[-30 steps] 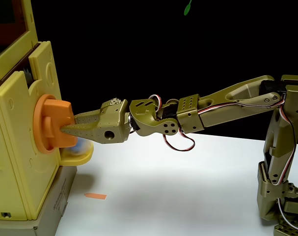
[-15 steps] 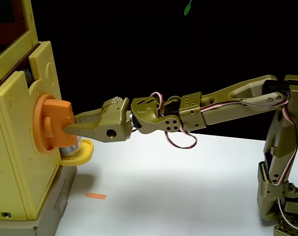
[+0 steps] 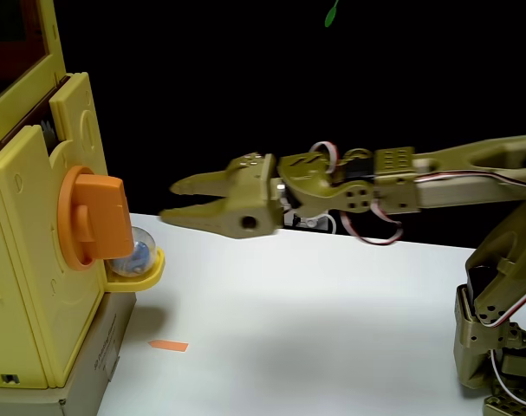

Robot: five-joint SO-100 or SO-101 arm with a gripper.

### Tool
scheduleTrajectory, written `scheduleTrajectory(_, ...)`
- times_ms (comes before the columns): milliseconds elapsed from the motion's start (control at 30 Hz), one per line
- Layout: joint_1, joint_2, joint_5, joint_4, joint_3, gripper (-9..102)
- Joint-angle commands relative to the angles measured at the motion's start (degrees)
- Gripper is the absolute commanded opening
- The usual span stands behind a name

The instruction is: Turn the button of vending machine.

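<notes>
Button (image 3: 96, 218) first: we see a large orange knob, a round disc with a thick blocky handle jutting toward the right, mounted on the side of the vending machine (image 3: 29, 260), a boxy pale-yellow toy at the far left of the fixed view. Just below the handle, a small yellow tray (image 3: 141, 276) sticks out of the machine, and a clear capsule (image 3: 139, 251) with something bluish inside sits in it, touching the knob's lower edge. The machine stands on a grey block (image 3: 98, 364). To the right, apart from the knob, we find the tool (image 3: 169, 199) of an olive-green arm (image 3: 418, 186), released, its two pointed fingers spread and aimed left at the button, hanging above the white surface (image 3: 314, 329). A small orange strip (image 3: 169, 346) lies on the surface near the machine's base.
</notes>
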Motion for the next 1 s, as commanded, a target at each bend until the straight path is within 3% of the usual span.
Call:
scheduleTrajectory(0, 3.08, 11.16, -19.69, 1.05, 5.89, 20)
scheduleTrajectory(167, 3.87, 25.75, -61.17, -7.82, 19.6, 17)
scheduleTrajectory(300, 1.76, 36.12, -76.99, -10.37, 34.45, 15)
scheduleTrajectory(467, 0.53, 48.78, -84.46, -18.63, 52.65, 11)
scheduleTrajectory(667, -1.14, 57.13, -92.46, -9.05, 56.34, 8)
scheduleTrajectory(733, -2.11, 58.8, -91.49, -16.79, 62.4, 5)
scheduleTrajectory(767, -2.72, 59.15, -90.7, -16.79, 62.93, 4)
scheduleTrajectory(967, -3.25, 61.87, -92.37, -4.39, 62.93, 7)
